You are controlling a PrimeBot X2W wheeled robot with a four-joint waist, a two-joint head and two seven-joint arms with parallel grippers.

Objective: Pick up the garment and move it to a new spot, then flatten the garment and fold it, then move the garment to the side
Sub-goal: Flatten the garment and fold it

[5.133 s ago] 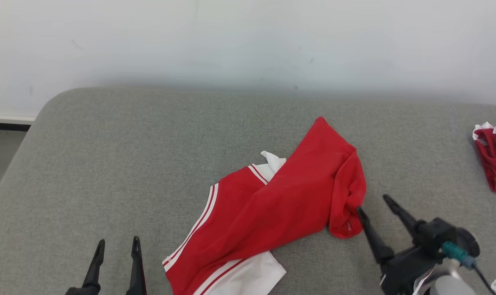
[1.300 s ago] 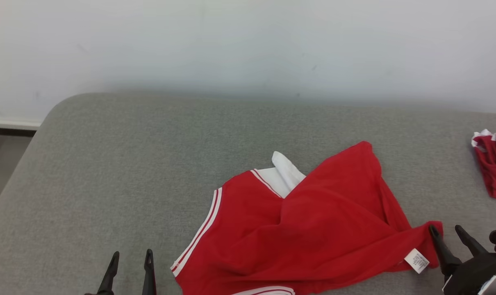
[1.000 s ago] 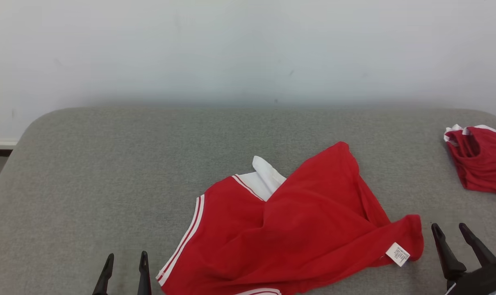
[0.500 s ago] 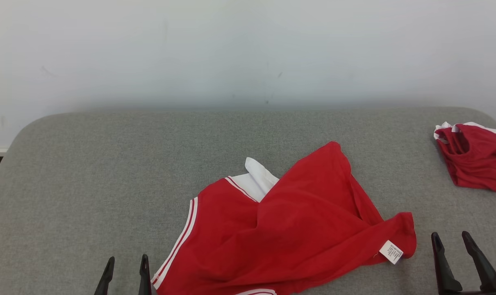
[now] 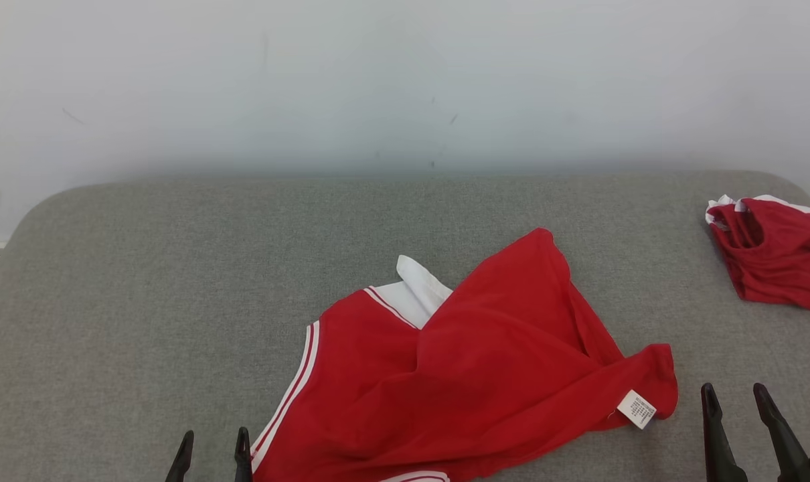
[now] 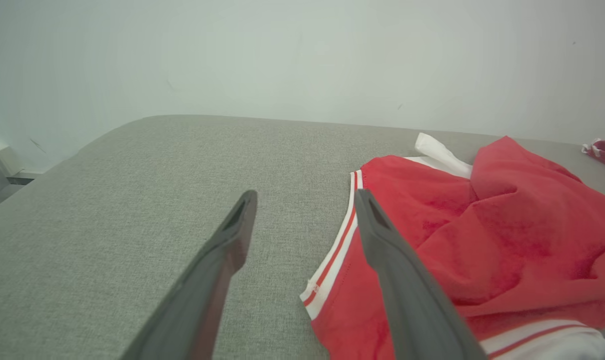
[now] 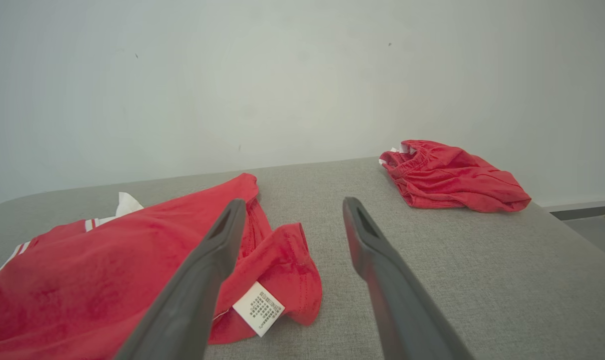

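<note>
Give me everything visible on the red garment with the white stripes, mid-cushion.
The red garment is thin, soft-looking fabric, lying crumpled and folded over itself on the grey padded surface, not flattened. Double white stripes edge its left hem; a white panel pokes out at the far side, and a white care label shows on its right corner. Neither tool grips it: the open left tool sits close beside the striped hem, the open right tool apart from the label corner.

You're in a plain, lab-like room: a grey fabric-covered bench (image 5: 144, 268) set against a scuffed white wall (image 5: 378, 80) at 12 o'clock.
</note>
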